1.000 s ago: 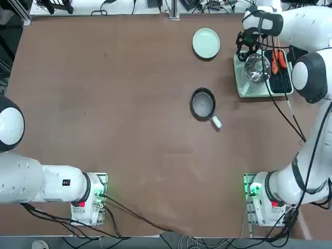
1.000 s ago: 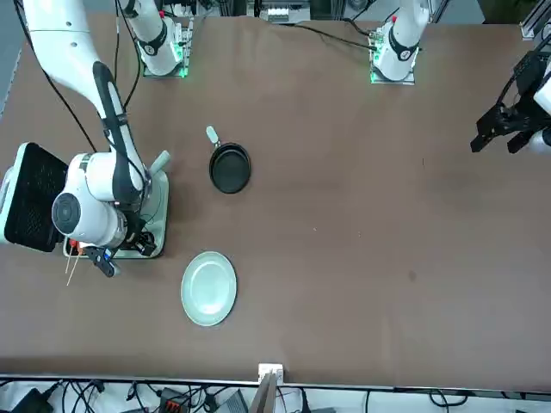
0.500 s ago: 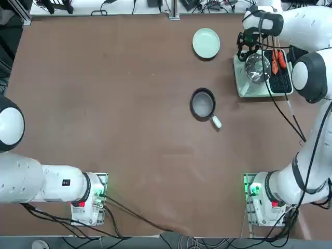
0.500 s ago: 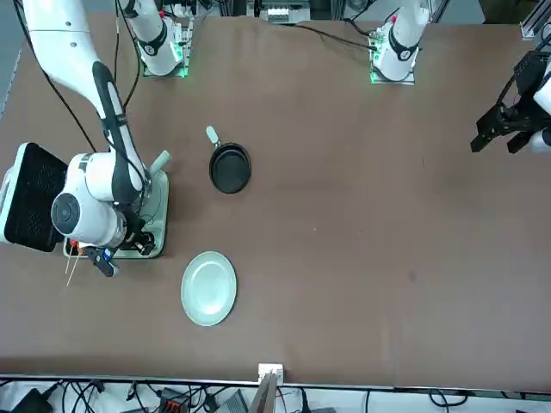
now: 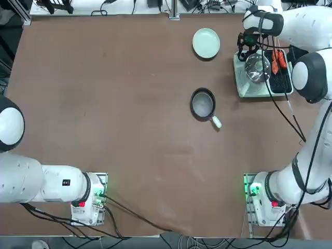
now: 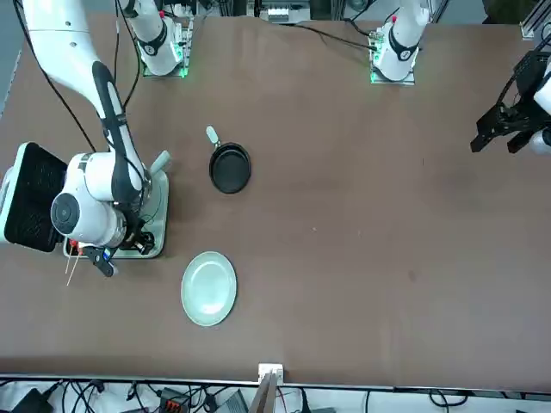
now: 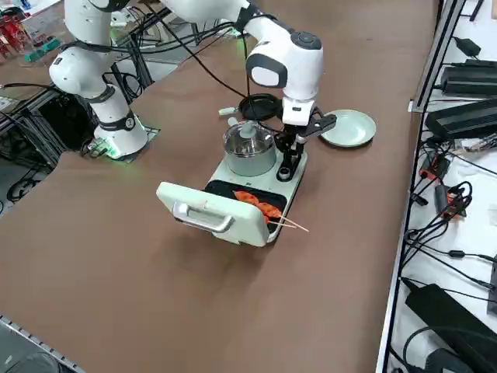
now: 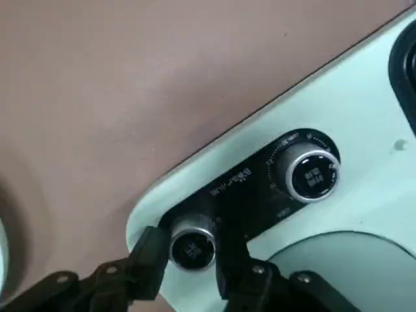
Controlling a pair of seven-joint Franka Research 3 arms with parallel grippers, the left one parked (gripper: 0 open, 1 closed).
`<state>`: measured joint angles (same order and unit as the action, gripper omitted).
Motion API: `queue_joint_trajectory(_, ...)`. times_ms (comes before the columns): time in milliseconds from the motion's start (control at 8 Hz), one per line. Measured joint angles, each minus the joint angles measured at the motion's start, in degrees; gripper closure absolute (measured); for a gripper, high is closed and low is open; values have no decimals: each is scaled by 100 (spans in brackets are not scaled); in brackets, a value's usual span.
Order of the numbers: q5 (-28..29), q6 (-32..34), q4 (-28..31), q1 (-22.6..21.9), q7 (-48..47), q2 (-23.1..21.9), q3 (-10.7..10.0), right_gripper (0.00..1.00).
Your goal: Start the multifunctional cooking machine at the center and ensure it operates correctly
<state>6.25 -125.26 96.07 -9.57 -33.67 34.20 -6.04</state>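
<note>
Right gripper (image 8: 192,266) has its fingers closed around the corner-side control knob (image 8: 193,244) of the multifunctional cooking machine (image 7: 277,185), which sits near the worktop's far right corner, robot's view. Risk: an off-axis wrist twist could slip on the smooth rim or drag the machine, leaving the dial short of its setting.

On the counter (image 5: 129,114), we have the cooking machine (image 5: 247,91) toward the far right corner, its pot (image 5: 256,69) on the left, its grill plate (image 5: 278,84) on the right with skewered food (image 5: 275,64) on it, and its open lid (image 7: 208,211) at the right side. The right pincer (image 8: 192,260) straddles a knob (image 8: 193,247) at the machine's far left corner. Left of the machine, we see the plate (image 5: 206,43) near the counter's far edge and the pan (image 5: 202,104) before it, handle toward the near right.
</note>
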Motion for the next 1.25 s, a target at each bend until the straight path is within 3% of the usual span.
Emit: queue_joint_trajectory(1250,-6,10,-5,0,1467,0,-1,57)
